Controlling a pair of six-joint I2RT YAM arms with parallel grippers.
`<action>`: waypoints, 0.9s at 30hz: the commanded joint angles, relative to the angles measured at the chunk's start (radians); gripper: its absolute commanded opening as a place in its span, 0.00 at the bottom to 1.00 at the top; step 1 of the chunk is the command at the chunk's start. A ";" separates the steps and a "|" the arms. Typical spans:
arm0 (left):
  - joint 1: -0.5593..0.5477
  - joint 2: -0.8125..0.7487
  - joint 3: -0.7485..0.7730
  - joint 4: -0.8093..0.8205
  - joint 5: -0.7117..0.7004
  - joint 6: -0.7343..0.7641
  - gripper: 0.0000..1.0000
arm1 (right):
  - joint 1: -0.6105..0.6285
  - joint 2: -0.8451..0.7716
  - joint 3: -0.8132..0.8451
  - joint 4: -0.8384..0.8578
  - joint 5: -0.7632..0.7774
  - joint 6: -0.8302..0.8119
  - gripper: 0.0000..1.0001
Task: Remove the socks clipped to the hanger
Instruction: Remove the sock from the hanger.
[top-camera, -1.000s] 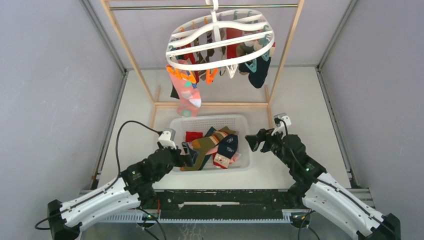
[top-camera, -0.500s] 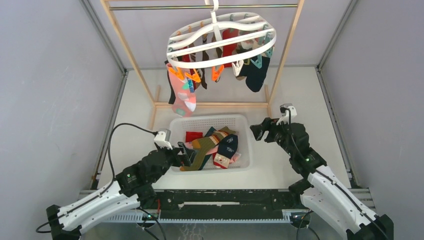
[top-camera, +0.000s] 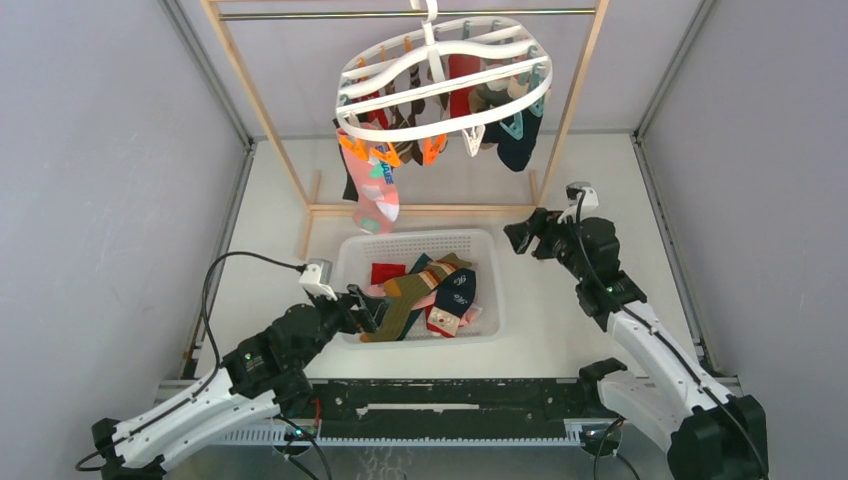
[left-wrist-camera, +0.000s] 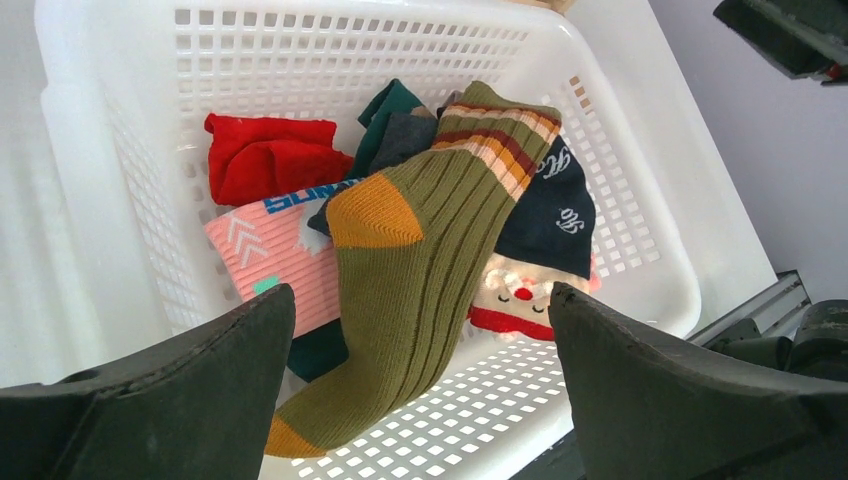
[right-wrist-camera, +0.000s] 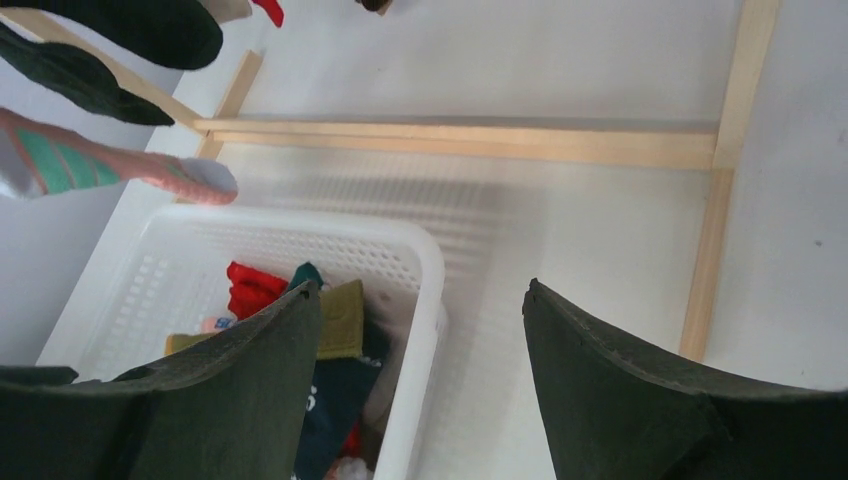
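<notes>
At the bottom of the top view my left gripper (top-camera: 362, 310) hangs over the lower-left rim of the white basket (top-camera: 420, 237), claw spread fully and holding nothing. Its wrist camera looks down between the fingers onto an olive ribbed sock (left-wrist-camera: 420, 270) lying across the pile. I take it the arm sits there because the basket is where freed socks go, so it is free for the next job

Right of centre, my right gripper (top-camera: 520, 238) is raised just past the basket's upper-right corner, claw spread wide and empty, pointing up and left. I judge it is staged for a reach at the hanger. Bare table lies to its right, up to the wall rail

Above the basket the wooden rack's low bar (top-camera: 420, 210) crosses the frame, and its two slanted posts narrow the way in from either side

At upper centre the white hanger (top-camera: 445, 84) hooks on the rod, its left end lower in the frame. A pink sock (top-camera: 378, 195) hangs lowest, from orange clips (top-camera: 362, 150), toe near the low bar with open air around it. A navy sock (top-camera: 518, 150) at the right end hangs close to the right post, so that side looks tighter
</notes>
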 joint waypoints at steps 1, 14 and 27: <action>0.006 -0.008 0.043 0.008 0.002 0.007 1.00 | -0.055 0.034 0.067 0.129 -0.040 -0.007 0.80; 0.006 0.023 0.074 0.002 -0.004 0.022 1.00 | -0.129 0.086 0.113 0.198 -0.111 0.060 0.80; 0.006 0.060 0.117 -0.014 0.003 0.035 1.00 | -0.132 0.134 0.159 0.296 -0.142 0.055 0.81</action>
